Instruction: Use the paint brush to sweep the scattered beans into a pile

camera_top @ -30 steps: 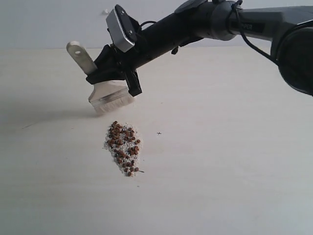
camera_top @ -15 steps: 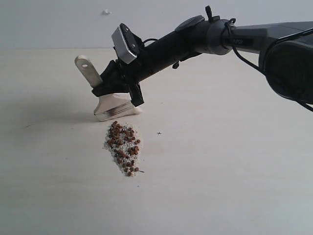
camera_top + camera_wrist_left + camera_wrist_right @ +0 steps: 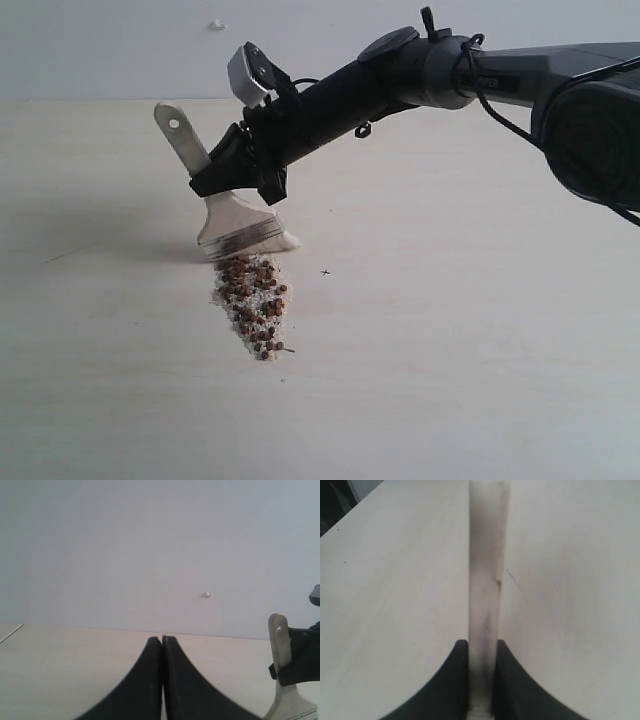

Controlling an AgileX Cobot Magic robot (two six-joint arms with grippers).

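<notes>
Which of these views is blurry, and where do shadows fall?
Exterior view: sharp, with a soft shadow on the table beside the brush. Right wrist view: the brush handle is blurred. Left wrist view: the shut left hand looks soft.

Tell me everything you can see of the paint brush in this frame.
The paint brush is wide and flat: a pale wooden handle with a hole at its end, a silver metal ferrule, whitish bristles. The right pincer is shut on the handle, holding it tilted, handle up. The bristles press on the table, splayed sideways, at the pile's edge.
</notes>
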